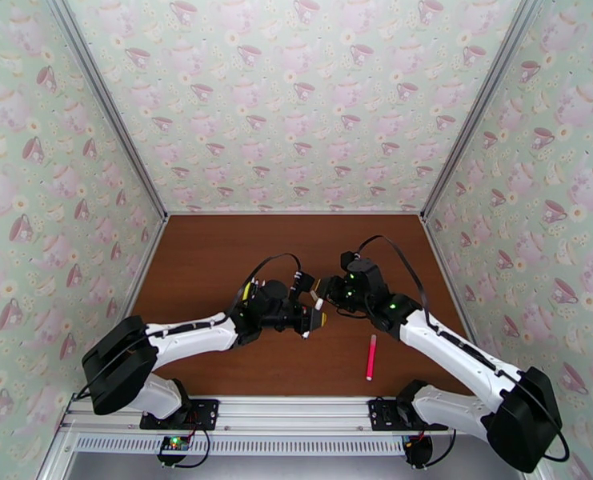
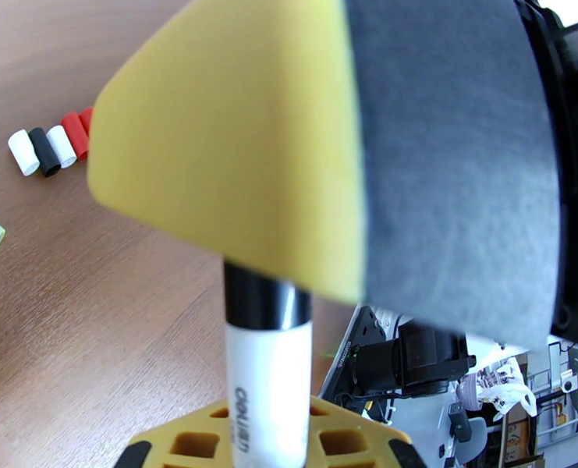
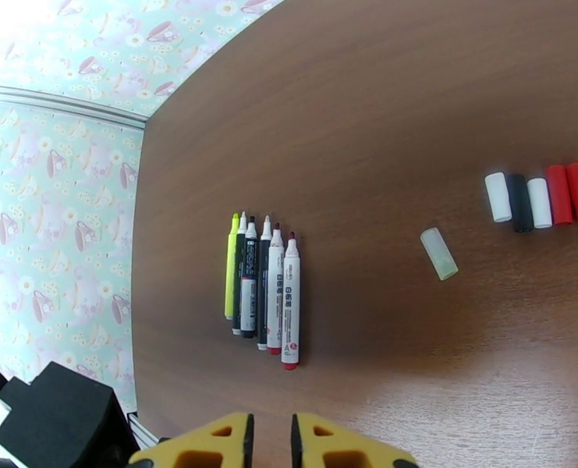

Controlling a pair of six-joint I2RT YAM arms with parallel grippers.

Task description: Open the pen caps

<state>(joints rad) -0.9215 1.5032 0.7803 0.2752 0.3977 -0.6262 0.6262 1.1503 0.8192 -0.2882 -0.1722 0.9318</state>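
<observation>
A big yellow pad [image 2: 234,150] sits right up close in the left wrist view. It is one finger of the left tool [image 2: 267,329], which is clenched on a white pen [image 2: 269,391] with a black end. The pen stands between that pad and the other yellow finger [image 2: 210,446] low down. Its black end goes behind the pad, so I cannot tell if a cap is on it. From above, the left tool [image 1: 312,316] is over the middle of the brown tabletop [image 1: 208,258], and the right tool [image 1: 332,290] is just beside it. In the right wrist view, the right tool [image 3: 271,442] has its two yellow fingers pressed almost together with nothing between them. Below it, six pens [image 3: 261,286] lie side by side on the tabletop, touching, with their bare tips all pointing the same way. One is yellow, and the others are white and black, two with red ends. Five pen caps [image 3: 538,198] lie in a neat row well apart from those pens: white, black, white, red, red. One see-through cap [image 3: 439,253] lies alone between the row of caps and the row of pens. A pink pen [image 1: 370,358] lies by itself on the tabletop near the right arm.
</observation>
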